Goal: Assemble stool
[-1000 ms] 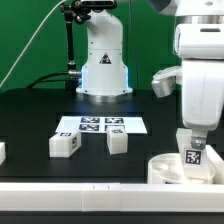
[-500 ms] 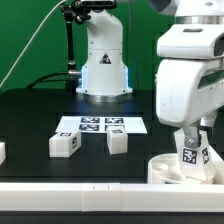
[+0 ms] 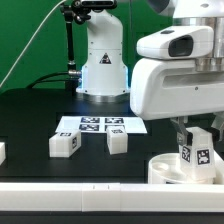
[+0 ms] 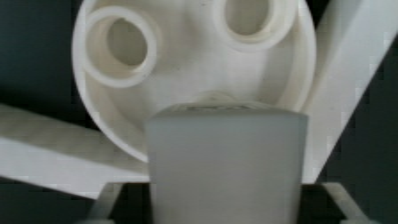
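The hand (image 3: pixel 195 140) is pinching an upright white leg (image 3: pixel 192 157) between its two fingers, tag facing the camera, and is holding it over the round seat (image 3: pixel 162 170), which is lying on the dark bench (image 3: pixel 30 120) at the lower right of the exterior view; whether leg and seat are touching cannot be told. In the wrist view the leg's blank face is filling the middle, with the seat's round holes (image 4: pixel 121 45) showing beyond it. A loose leg (image 3: pixel 64 145) and another loose leg (image 3: pixel 117 142) are sitting in the lower middle of the exterior view, just in front of the marker board (image 3: pixel 100 125), and a white rail (image 3: pixel 70 190) is running along the bottom edge.
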Available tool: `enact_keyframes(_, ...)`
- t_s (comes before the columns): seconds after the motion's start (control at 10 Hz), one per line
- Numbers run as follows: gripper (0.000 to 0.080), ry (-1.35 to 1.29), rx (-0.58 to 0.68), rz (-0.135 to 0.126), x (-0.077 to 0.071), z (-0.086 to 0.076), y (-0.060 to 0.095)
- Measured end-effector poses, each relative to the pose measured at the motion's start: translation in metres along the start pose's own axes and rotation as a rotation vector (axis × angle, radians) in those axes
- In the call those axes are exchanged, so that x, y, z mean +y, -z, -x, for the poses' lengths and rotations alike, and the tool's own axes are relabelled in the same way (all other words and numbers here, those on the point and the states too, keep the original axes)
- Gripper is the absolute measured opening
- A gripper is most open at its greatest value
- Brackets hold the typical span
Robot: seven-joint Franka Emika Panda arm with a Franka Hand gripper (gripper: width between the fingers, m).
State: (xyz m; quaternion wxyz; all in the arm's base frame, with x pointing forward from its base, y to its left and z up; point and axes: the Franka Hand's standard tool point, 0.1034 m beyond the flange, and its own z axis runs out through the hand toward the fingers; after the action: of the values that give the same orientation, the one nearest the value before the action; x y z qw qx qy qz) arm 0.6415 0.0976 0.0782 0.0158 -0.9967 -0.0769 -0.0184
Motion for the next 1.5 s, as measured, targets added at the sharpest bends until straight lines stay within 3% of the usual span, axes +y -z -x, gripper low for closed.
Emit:
enact_keyframes(0.2,0.034,-0.172,0.0,-0.005,-0.0069,0.0,-0.0002)
enact_keyframes(1.2,0.034,-0.776,-0.015,-0.042,-0.0105,0.0001,-0.0006)
enact_keyframes(1.5,0.034,-1.096,-0.034,-0.075,-0.0124,0.0008,-0.0009)
